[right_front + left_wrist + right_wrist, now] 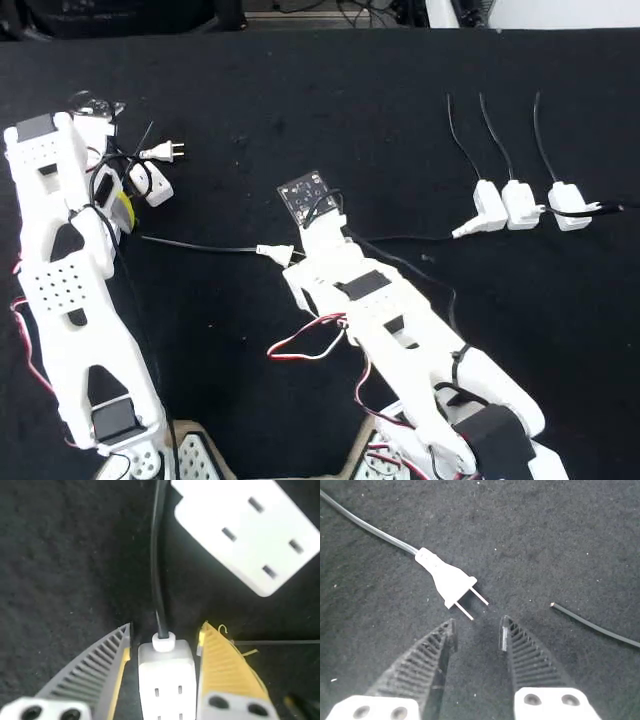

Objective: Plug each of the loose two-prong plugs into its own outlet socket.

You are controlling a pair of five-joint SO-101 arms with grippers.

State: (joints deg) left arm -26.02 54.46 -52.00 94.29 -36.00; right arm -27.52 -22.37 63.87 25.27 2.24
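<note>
Our right gripper (pixel 477 621) hangs with its jaws apart, and a loose white plug (pixel 447 580) lies on the black table (pixel 560 540) just ahead of its tips. Our left gripper (pixel 165 627) straddles a white outlet socket (pixel 166 680), jaws apart, with a sliver of gap on one side.

Left gripper (pixel 162 632), fingers apart, arm extended; right gripper (pixel 477 627) — fingers apart, arm extended
</note>
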